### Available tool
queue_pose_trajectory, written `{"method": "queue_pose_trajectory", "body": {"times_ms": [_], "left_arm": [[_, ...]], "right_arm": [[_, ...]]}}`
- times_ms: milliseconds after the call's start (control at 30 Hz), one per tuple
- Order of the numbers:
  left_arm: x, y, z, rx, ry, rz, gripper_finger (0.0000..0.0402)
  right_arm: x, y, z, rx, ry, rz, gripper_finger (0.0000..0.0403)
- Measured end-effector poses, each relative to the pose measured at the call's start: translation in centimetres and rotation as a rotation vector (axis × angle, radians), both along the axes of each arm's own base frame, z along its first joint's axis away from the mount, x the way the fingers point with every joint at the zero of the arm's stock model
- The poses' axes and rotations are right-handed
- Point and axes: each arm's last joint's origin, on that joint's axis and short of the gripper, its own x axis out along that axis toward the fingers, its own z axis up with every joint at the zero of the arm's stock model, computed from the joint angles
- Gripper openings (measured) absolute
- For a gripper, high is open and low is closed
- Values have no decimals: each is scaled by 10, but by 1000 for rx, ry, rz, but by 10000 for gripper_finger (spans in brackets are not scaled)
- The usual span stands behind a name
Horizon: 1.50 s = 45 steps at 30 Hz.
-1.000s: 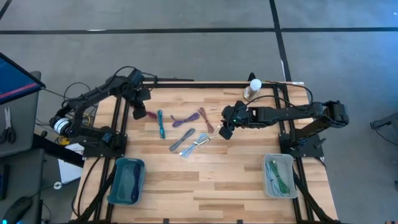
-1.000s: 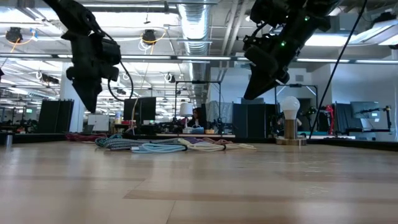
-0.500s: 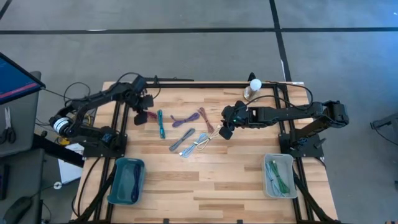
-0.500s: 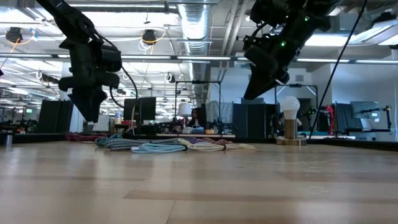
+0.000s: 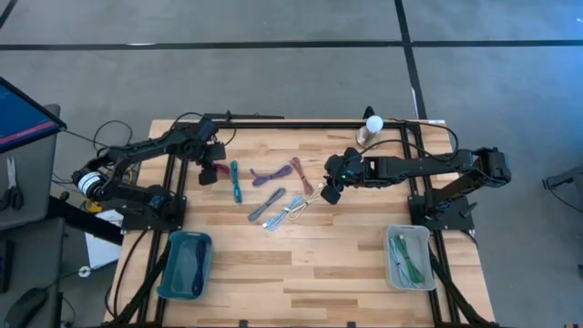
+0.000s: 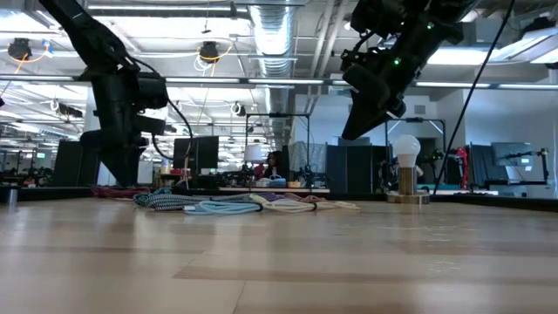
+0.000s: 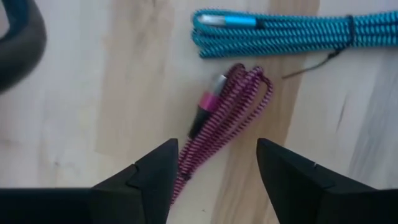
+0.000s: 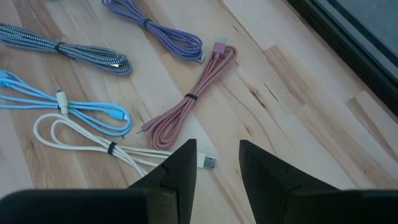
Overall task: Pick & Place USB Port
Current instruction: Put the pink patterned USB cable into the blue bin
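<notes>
Several coiled USB cables lie side by side across the far middle of the table. My left gripper (image 5: pixel 209 173) (image 6: pixel 122 173) is open and low over the magenta cable (image 7: pixel 225 112). That cable lies flat between the two fingers, with the teal cable (image 7: pixel 280 34) (image 5: pixel 235 180) just beyond it. My right gripper (image 5: pixel 330 193) (image 6: pixel 353 131) hangs open above the table over the white cable's plug (image 8: pixel 209 163). The pink cable (image 8: pixel 193 93), purple cable (image 8: pixel 155 28), grey striped cable (image 8: pixel 62 45) and light blue cable (image 8: pixel 62 106) lie ahead of it.
A blue bin (image 5: pixel 185 264) holding cables sits near the table's near-left corner. A clear bin (image 5: pixel 407 257) with green cables sits near the near-right corner. A small lamp with a round bulb (image 5: pixel 372 128) stands at the far edge. Bare wood fills the near middle.
My left gripper has come down close to the table over the magenta cable. The cables have stayed where they were.
</notes>
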Motion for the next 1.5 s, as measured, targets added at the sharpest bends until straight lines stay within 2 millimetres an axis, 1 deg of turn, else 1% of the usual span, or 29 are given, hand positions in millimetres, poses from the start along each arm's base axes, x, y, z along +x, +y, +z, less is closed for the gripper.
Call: {"method": "queue_pose_trajectory", "body": {"times_ms": [100,233,433,600,700,800,900,967,1033,1167,1200,1367,1433,1500], "left_arm": [[-2,-2,-5,-15,12,0,214],[-2,-3,-7,-13,10,1,209],[3,4,-8,20,-39,37,205],[7,9,-23,-46,3,49,198],[10,12,-28,-72,14,49,193],[10,12,-28,-68,11,48,185],[8,10,-23,-40,-1,49,164],[7,9,-19,-10,-9,53,139],[7,10,-16,7,-23,55,106],[7,9,-16,5,-22,54,31],[7,9,-16,6,-21,54,25],[7,10,-16,19,-12,71,25],[8,12,-12,32,-16,93,25],[11,16,-3,57,-34,98,25]], "right_arm": [[0,0,0,0,0,1,113],[0,0,0,0,0,1,113],[0,0,0,0,0,1,113],[0,0,0,0,0,1,113],[0,0,0,0,0,1,113],[0,0,0,0,-1,2,113],[0,0,0,-2,1,4,113],[0,0,0,-12,8,15,113],[0,0,0,-14,9,18,113],[0,0,0,-15,9,16,113],[0,0,0,-15,9,16,113],[0,0,0,-17,10,18,113],[0,0,0,-18,11,20,113],[0,0,0,-28,19,32,113]]}}
